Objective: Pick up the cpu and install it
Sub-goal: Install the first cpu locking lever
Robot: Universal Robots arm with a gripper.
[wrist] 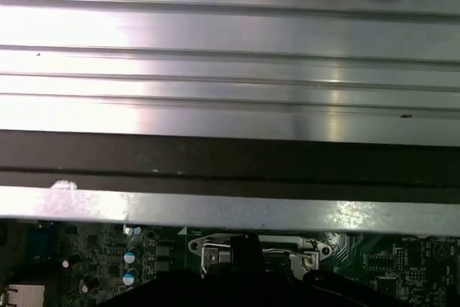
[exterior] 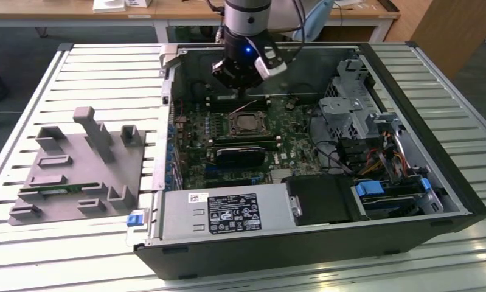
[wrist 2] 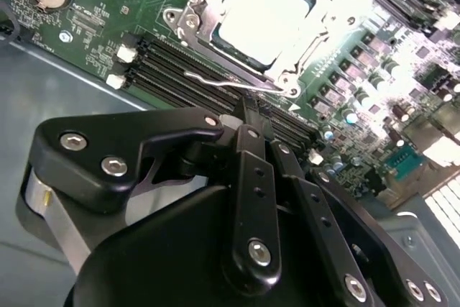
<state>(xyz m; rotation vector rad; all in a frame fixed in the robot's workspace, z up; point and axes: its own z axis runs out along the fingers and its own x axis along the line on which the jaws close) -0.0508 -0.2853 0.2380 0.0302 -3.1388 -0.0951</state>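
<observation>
Black linkage fingers of the gripper (wrist 2: 248, 116) meet at their tips with nothing between them, hovering just above the socket's thin wire lever. Beyond, the cpu (wrist 2: 264, 16), a flat square chip with a shiny silver top, already sits within the metal socket frame on the green motherboard (exterior: 226, 143). No writing is legible nearby.

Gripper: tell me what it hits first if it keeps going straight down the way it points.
Probably the motherboard beside the socket holding the cpu: the gripper points at the socket's thin lever and the memory slots, though depth is unclear.
</observation>
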